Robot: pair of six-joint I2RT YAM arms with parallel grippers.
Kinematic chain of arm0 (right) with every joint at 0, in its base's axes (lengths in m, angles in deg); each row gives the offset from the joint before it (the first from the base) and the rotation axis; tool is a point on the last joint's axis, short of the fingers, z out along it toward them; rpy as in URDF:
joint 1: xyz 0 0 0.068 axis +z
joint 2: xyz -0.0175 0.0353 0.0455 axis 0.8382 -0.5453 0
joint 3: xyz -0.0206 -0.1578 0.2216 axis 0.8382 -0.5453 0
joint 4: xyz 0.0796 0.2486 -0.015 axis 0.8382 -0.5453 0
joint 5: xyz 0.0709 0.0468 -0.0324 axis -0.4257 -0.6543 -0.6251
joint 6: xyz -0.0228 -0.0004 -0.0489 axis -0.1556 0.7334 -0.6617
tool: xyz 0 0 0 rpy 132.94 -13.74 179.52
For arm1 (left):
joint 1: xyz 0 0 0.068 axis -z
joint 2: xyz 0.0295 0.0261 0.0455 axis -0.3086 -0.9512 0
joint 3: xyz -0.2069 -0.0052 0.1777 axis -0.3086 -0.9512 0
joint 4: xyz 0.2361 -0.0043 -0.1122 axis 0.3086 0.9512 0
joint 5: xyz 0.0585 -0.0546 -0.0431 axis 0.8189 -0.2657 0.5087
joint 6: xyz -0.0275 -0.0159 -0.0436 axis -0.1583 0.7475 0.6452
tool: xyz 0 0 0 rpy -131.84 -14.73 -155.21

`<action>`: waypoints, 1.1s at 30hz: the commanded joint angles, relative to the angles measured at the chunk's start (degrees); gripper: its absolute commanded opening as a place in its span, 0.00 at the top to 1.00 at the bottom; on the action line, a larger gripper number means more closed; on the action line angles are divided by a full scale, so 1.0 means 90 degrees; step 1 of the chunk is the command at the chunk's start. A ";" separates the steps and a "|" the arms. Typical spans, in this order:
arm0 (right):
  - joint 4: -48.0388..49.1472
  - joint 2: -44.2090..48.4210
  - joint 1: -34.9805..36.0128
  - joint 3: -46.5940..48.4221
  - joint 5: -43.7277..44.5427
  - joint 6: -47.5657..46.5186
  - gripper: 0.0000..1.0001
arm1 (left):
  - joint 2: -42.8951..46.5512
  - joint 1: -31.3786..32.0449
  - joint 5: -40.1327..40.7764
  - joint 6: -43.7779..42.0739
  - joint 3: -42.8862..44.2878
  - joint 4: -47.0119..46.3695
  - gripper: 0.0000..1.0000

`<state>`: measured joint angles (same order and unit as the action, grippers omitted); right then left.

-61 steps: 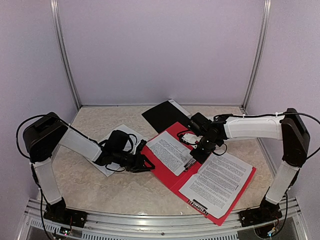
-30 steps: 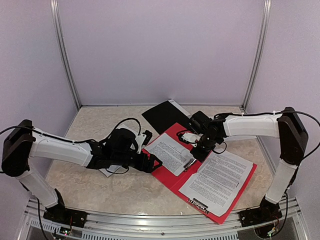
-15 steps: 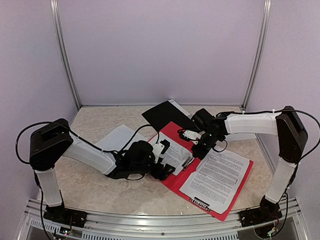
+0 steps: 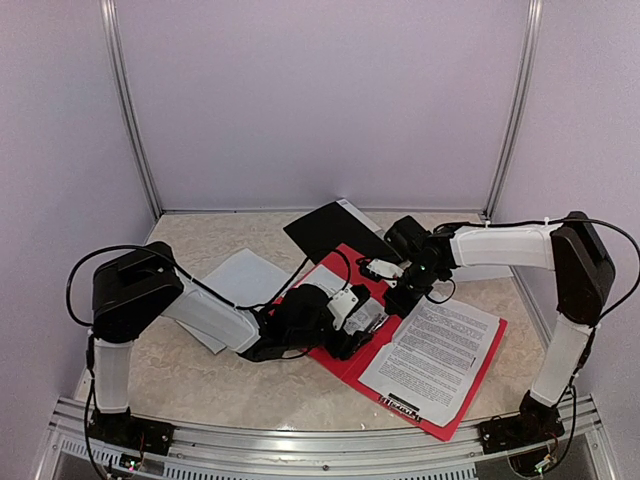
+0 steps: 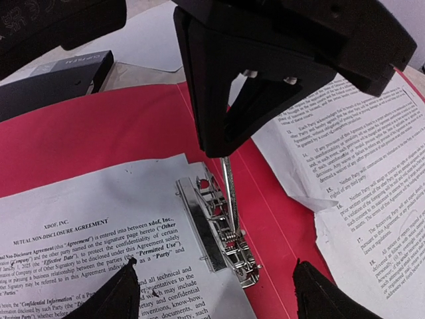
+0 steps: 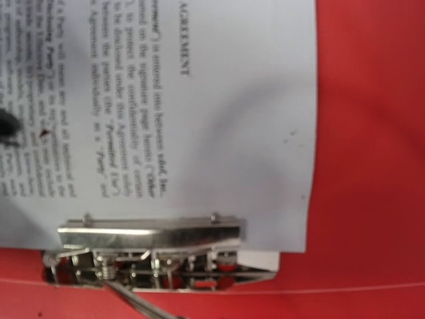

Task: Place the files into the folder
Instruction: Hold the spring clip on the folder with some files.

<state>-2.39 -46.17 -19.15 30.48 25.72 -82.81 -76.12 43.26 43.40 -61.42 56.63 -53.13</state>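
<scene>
Left claw [image 5: 216,287] advanced over clipped sheet [image 5: 86,246], red folder [image 5: 99,133] beneath

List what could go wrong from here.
The right fingers hold the clip lever raised; a slip could snap the clip shut early.
The open left fingers hover over the printed sheet; pushing it might crumple it against the clip.
The blank sheet lies outside the red folder and may get left out.
</scene>
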 commanded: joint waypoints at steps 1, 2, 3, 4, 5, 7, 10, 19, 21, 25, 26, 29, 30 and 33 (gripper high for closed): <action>-0.0015 -0.0238 -0.0058 0.0050 -0.0112 -0.0009 1.00 | -0.0287 0.0057 -0.0111 -0.0590 0.0247 -0.0191 0.26; -0.0022 -0.0238 -0.0055 0.0051 -0.0111 -0.0015 1.00 | -0.0325 0.0065 -0.0125 -0.0633 0.0282 -0.0187 0.27; -0.0027 -0.0238 -0.0059 0.0056 -0.0109 -0.0016 1.00 | -0.0381 0.0074 -0.0135 -0.0681 0.0323 -0.0177 0.27; -0.0032 -0.0238 -0.0057 0.0059 -0.0110 -0.0013 1.00 | -0.0414 0.0090 -0.0107 -0.0732 0.0360 -0.0166 0.27; -0.0024 -0.0230 -0.0059 0.0058 -0.0103 -0.0015 1.00 | -0.0461 0.0104 -0.0070 -0.0787 0.0415 -0.0149 0.27; -0.0027 -0.0228 -0.0058 0.0058 -0.0109 -0.0015 1.00 | -0.0556 0.0123 -0.0010 -0.0919 0.0537 -0.0075 0.27; -0.0027 -0.0228 -0.0053 0.0039 -0.0095 -0.0015 1.00 | -0.0715 0.0138 0.0029 -0.1019 0.0686 -0.0001 0.29; -0.0041 -0.0243 -0.0060 0.0038 -0.0061 -0.0024 1.00 | -0.0985 0.0181 0.0033 -0.1171 0.0885 0.0110 0.44; -0.0056 -0.0247 -0.0060 0.0033 -0.0047 -0.0020 1.00 | -0.1027 0.0200 0.0041 -0.1194 0.0922 0.0172 0.48; -0.0051 -0.0229 -0.0066 0.0033 -0.0041 -0.0014 1.00 | -0.1124 0.0218 0.0117 -0.1159 0.0957 0.0249 0.53; -0.0045 -0.0231 -0.0060 0.0028 -0.0046 -0.0016 1.00 | -0.1134 0.0220 0.0192 -0.1138 0.0980 0.0284 0.53; -0.0050 -0.0237 -0.0067 0.0009 -0.0041 -0.0016 1.00 | -0.1174 0.0219 0.0464 -0.1027 0.1040 0.0382 0.53; -0.0044 -0.0238 -0.0056 0.0011 -0.0034 -0.0011 1.00 | -0.1176 0.0223 0.0557 -0.0957 0.1060 0.0456 0.53; -0.0049 -0.0228 -0.0068 0.0000 -0.0017 -0.0015 1.00 | -0.1142 0.0243 0.0832 -0.0731 0.1045 0.0568 0.53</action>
<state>-2.37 -46.32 -19.33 30.68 25.35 -82.76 -84.89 45.07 46.52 -70.62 64.91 -51.18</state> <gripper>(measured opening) 0.005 0.468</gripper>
